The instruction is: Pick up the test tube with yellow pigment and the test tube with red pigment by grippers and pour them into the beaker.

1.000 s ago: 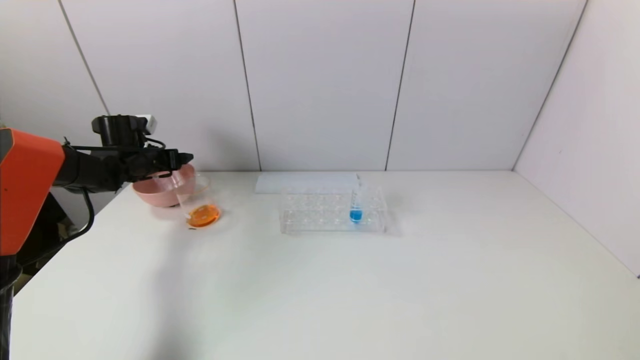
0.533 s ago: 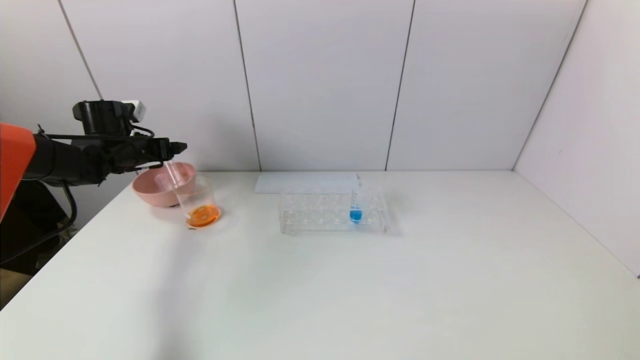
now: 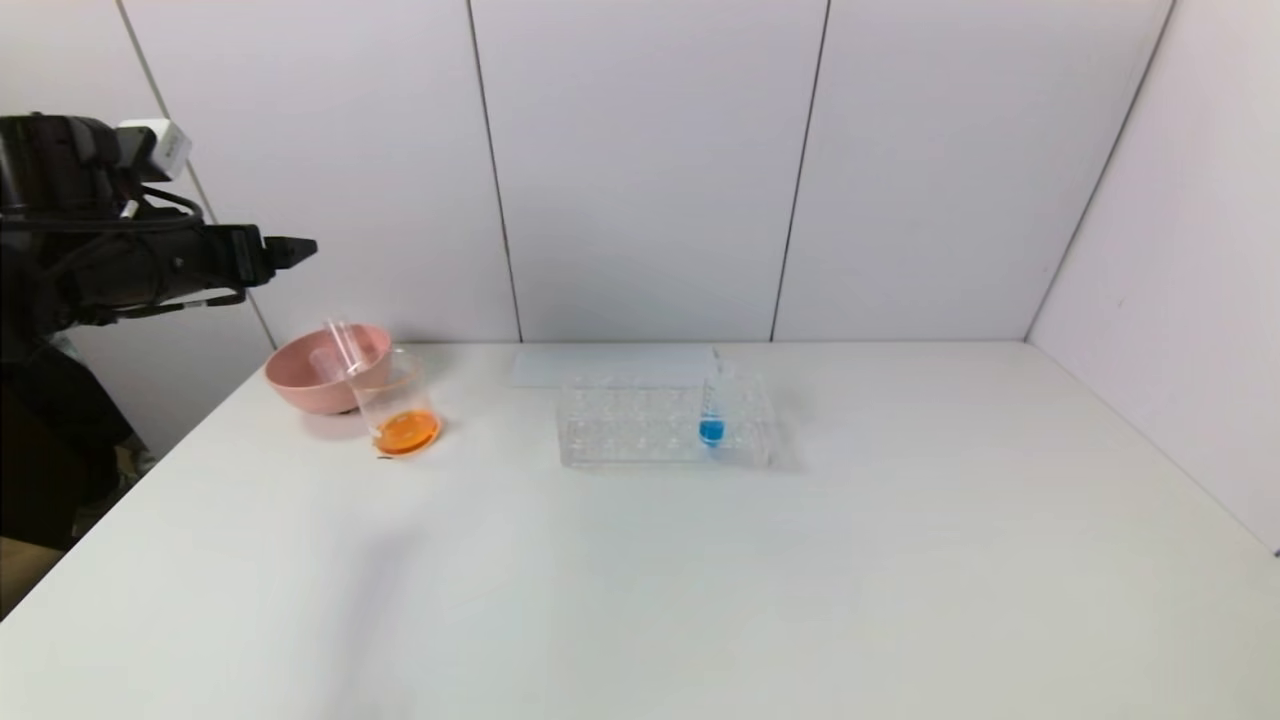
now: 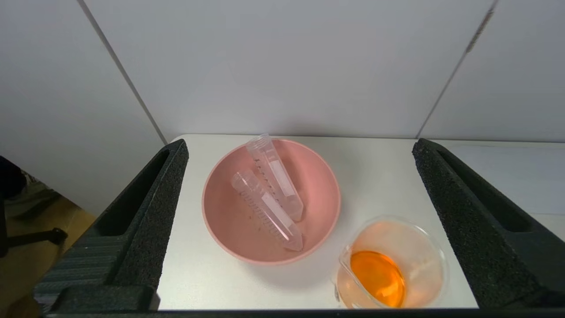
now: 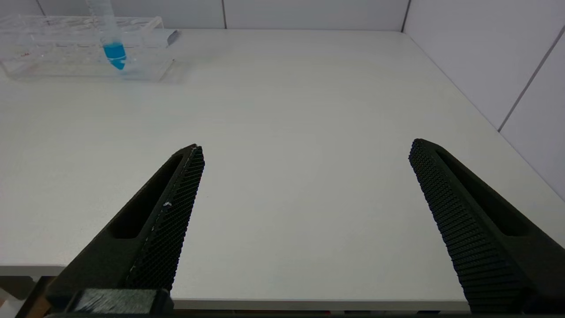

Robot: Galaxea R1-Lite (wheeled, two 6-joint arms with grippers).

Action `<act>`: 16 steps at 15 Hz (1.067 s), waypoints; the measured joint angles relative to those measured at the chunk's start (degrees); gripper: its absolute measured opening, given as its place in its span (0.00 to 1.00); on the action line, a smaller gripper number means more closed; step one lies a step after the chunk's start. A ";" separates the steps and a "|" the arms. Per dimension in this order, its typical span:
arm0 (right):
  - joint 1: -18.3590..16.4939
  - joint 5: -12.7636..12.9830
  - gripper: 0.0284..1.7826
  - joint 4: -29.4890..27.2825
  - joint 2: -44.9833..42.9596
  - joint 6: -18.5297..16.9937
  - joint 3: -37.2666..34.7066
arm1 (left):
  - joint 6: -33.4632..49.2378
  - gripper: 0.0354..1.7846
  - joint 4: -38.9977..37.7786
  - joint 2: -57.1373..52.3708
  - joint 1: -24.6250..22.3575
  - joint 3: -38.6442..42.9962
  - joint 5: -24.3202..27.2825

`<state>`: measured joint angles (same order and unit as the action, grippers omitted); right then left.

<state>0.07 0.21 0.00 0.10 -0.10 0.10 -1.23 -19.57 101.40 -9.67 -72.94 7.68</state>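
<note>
Beaker [image 3: 398, 412] below-right — left gripper [image 3: 290, 248] raised, level, open, empty.

Head view: high, looking forward and down across the whole table [image 3: 700, 580]. Left wrist view: close above the pink bowl [image 4: 229, 221] and beaker [image 4: 390, 265], both also in the head view (far left). Right wrist view: low at the near edge, sharing the tube rack [image 5: 66, 53].

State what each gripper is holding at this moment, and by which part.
Nothing is held. The left gripper is open and empty above the pink bowl, where two empty tubes lie. The right gripper is open over bare table.
</note>
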 joint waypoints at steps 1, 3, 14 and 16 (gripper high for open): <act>0.00 0.01 0.95 0.00 0.00 0.00 0.00 | -0.04 0.99 0.78 -4.08 -0.22 2.46 0.98; 0.00 0.01 0.95 0.00 0.00 0.00 0.00 | -0.20 0.99 3.94 -13.23 -0.96 7.45 3.39; 0.00 0.00 0.95 0.00 0.00 0.00 0.00 | -10.14 0.99 40.68 -59.15 -7.03 17.59 36.45; 0.00 0.01 0.95 0.00 0.00 -0.01 0.00 | -10.18 0.99 40.29 -62.79 -6.27 18.12 35.67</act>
<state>0.07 0.22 0.00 0.10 -0.11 0.10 -11.41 20.72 38.61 -15.93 -54.82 43.35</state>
